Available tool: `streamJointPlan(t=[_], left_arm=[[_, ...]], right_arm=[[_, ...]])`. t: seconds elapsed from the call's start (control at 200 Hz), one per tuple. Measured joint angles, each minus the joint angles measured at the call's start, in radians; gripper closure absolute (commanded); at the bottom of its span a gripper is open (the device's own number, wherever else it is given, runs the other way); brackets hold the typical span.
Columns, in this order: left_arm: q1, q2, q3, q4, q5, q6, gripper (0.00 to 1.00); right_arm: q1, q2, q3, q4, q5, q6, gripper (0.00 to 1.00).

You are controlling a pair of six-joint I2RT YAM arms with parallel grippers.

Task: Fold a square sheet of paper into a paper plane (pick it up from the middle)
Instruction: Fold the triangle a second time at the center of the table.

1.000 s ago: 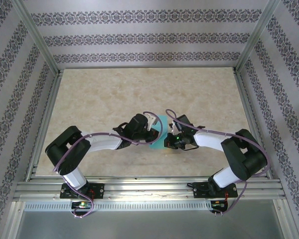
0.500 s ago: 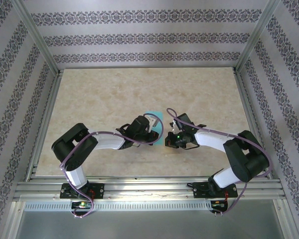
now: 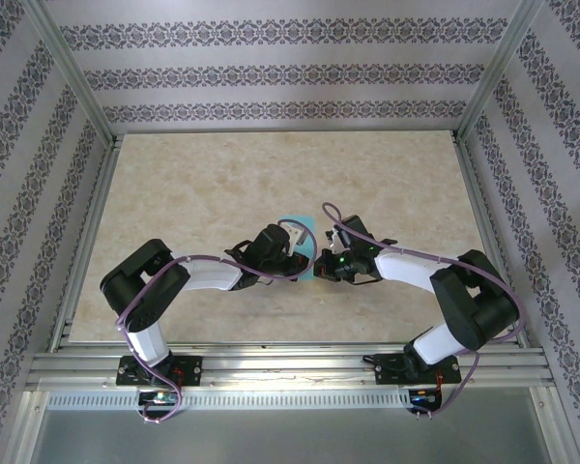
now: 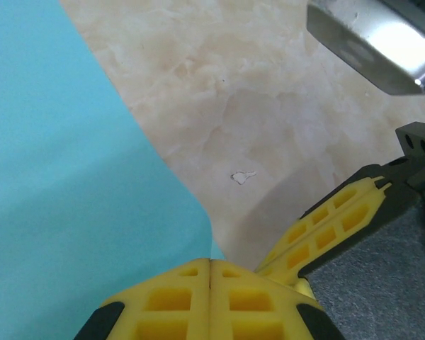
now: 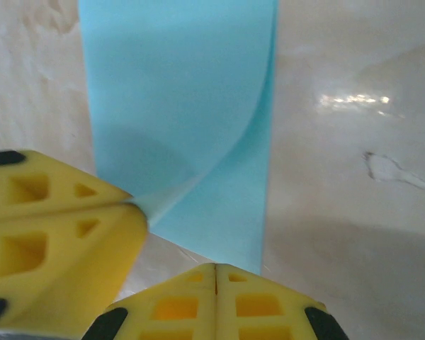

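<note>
The thin turquoise square sheet of paper (image 5: pixel 177 106) lies on the pale stone-look bench (image 3: pixel 193 184). The left gripper (image 4: pixel 210 263) is pinched tight on its near edge. The right gripper (image 5: pixel 214 269) is closed on nothing, just beside. They might bump, or a tug might rip the paper. Bench edges are far off, so there is lots of room

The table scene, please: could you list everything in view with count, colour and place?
sheet of paper: one, turquoise, table centre, one corner lifted.
table: one, beige marbled, under everything.
white fleck: one, on the table beside the paper.
walls: three, grey patterned stripes, around the table.
metal frame: one, silver, along table edges.
left gripper: one, yellow fingers, shut on the paper's lifted corner.
right gripper: one, yellow fingers, shut beside it.
</note>
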Motion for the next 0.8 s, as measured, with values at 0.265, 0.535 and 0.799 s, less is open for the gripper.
streamJointPlan(t=[0.265,0.535,0.799], left_arm=[[0.000,0.000,0.000,0.005,0.007,-0.011,1.00],[0.001,0.000,-0.006,0.021,0.010,-0.020,1.00],[0.058,0.000,-0.032,0.045,0.010,-0.044,1.00]], right_arm=[[0.000,0.060,0.000,0.080,-0.008,0.042,1.00],[0.000,0.099,0.004,0.079,0.001,0.034,1.00],[0.000,0.092,0.014,0.032,0.008,-0.031,1.00]])
